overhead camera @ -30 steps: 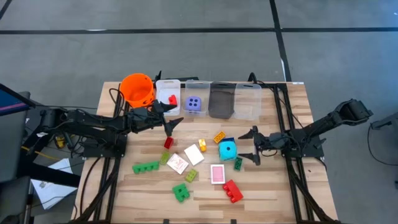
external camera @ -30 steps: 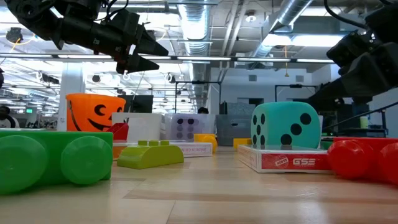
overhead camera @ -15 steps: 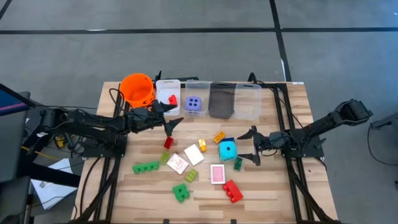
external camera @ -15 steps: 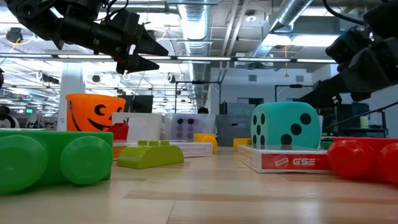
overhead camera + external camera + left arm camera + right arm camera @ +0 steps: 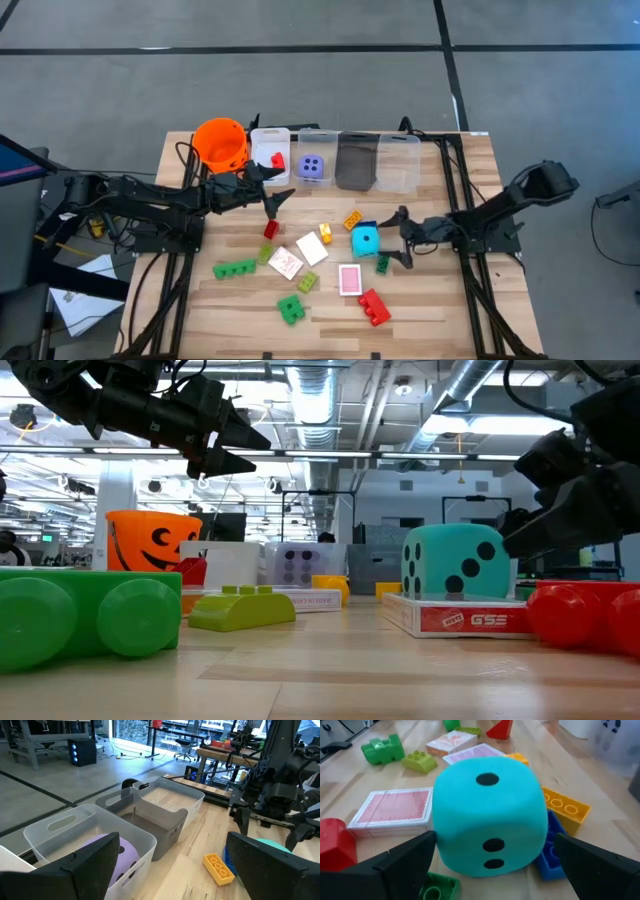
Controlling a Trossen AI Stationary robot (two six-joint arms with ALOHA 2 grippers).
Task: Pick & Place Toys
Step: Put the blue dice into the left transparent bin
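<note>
My right claw [image 5: 490, 865] is wide open, a finger either side of the cyan die [image 5: 487, 815] on the table [image 5: 440, 300], lined up for a grab. Farther off, my left claw [image 5: 272, 188] hangs open by the bins [image 5: 378, 160], just waiting.

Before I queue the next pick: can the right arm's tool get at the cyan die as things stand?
Probably yes. The right tool is open and level with the cyan die, its fingers pointing at it with nothing between. A blue brick lies against the die's side and might get nudged.
</note>
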